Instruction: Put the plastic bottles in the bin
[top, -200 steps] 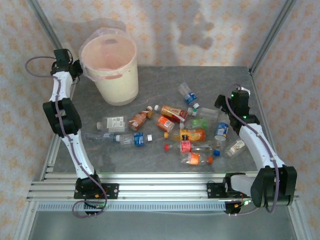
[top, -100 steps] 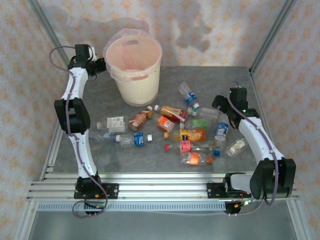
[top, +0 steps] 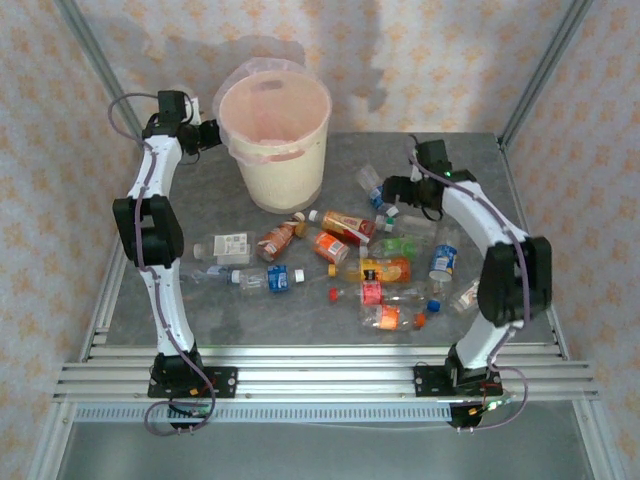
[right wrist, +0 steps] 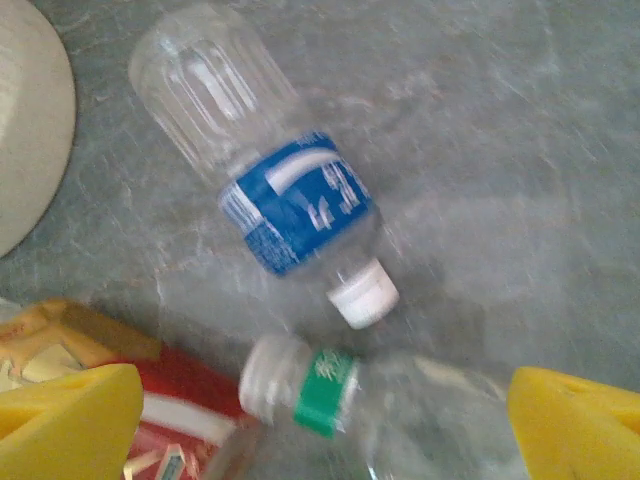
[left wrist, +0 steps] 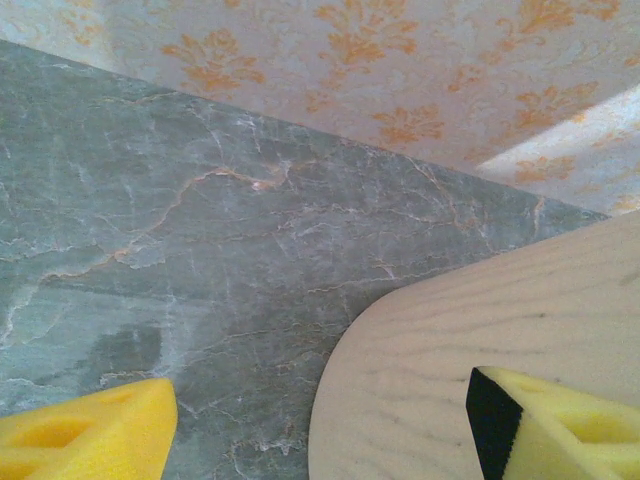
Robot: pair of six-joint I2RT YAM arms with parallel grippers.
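Bottle pick-up, approach stage
R claw (top: 393, 190) spread open over blue-label bottle (right wrist: 290, 200); next: lower, clench. L claw (top: 212, 135) open, beside bin (top: 285, 182).

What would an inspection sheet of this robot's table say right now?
Surface: grey marbled table, bare at the far right corner.
Job's things: about fourteen bottles lie scattered mid-table. The cream bin with its pink liner stands upright at the far side, left of centre, with no bottle seen inside.
Clutter: nothing seen.
Claws: left claw is open beside the bin's outer wall. Right claw is open and empty, above a blue-labelled bottle and a green-labelled bottle.
Cables: a cable loops off the left arm, away from the bottles.
Surroundings: orange-patterned wallpaper and metal frame posts.
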